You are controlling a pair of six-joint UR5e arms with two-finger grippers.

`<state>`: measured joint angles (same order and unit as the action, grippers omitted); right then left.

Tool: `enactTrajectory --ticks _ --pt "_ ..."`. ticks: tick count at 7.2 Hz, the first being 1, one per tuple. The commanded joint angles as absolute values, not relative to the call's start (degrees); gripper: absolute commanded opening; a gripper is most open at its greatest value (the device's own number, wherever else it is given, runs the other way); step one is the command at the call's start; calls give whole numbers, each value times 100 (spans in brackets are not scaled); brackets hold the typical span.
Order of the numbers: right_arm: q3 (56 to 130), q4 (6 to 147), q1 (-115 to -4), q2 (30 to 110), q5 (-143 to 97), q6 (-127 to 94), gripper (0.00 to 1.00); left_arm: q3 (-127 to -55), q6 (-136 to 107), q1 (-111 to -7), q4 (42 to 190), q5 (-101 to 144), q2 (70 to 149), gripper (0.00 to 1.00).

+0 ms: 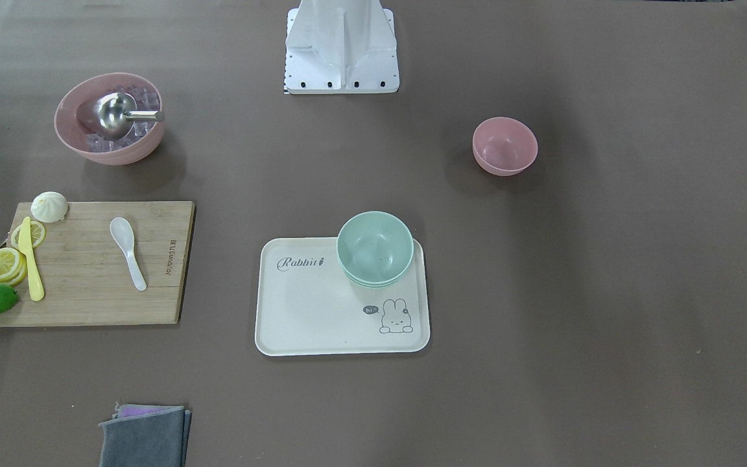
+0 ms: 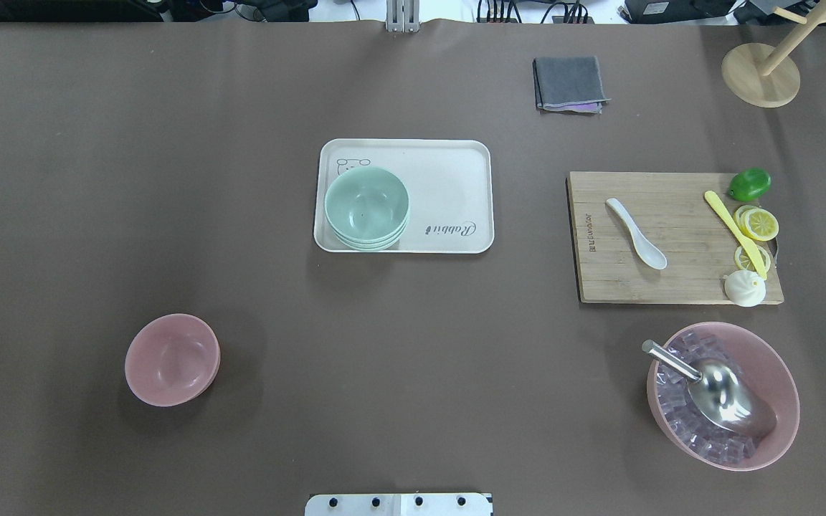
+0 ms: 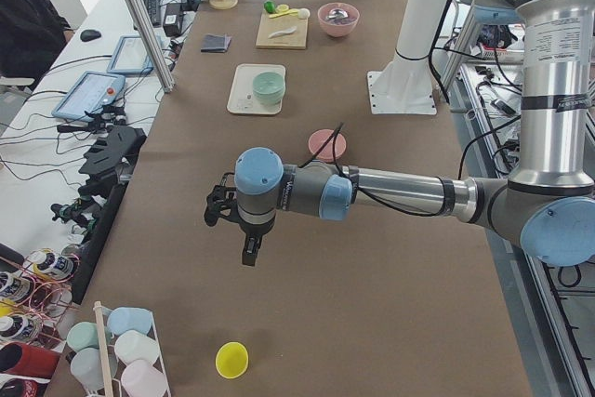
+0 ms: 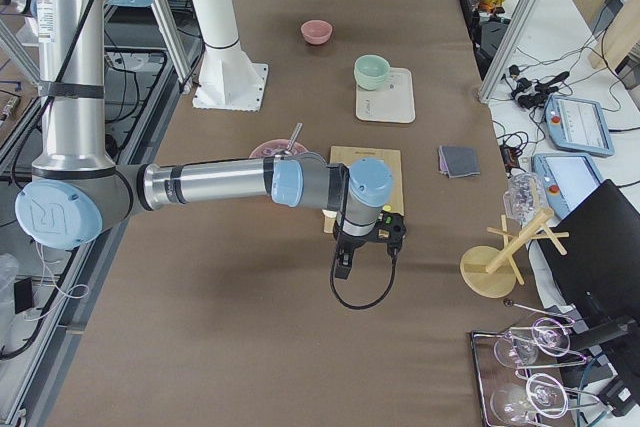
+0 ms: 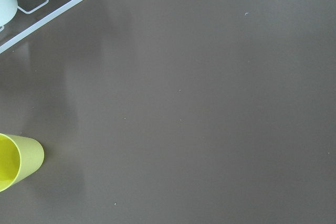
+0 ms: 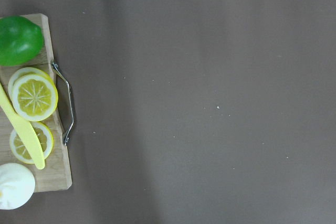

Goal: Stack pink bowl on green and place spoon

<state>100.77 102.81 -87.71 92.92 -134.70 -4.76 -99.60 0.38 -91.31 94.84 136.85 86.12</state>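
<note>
Pink bowl (image 2: 172,360) sat upright and empty on the bare brown worktop (image 2: 413,358), on the robot's left side, well apart from the green bowl (image 2: 366,206). The green bowl stood on a cream tray (image 2: 449,172) near the worktop's middle, at the tray's left end in the overhead view, with more green rims showing beneath it. The white spoon (image 2: 635,233) lay on a wooden cutting board (image 2: 678,279) on the robot's right, near lemon slices (image 2: 758,223), a yellow knife (image 2: 734,231) and a lime (image 2: 749,184). The left tool (image 3: 247,250) hung over bare worktop near a yellow cup (image 3: 231,359); whether it was released or clenched could not be told. The right tool (image 4: 343,265) hung just off the board's end, and its state could not be told either.
</note>
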Motion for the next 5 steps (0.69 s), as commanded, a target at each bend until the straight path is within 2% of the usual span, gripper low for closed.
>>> enactTrajectory --ticks 1,5 --pt "10090 10274 -8771 9281 -13474 -475 100 -9958 35 -9123 9475 13685 8613 98" --pt "10116 10275 -8771 9272 -13474 -475 100 -9958 35 -9123 9483 13685 8613 98"
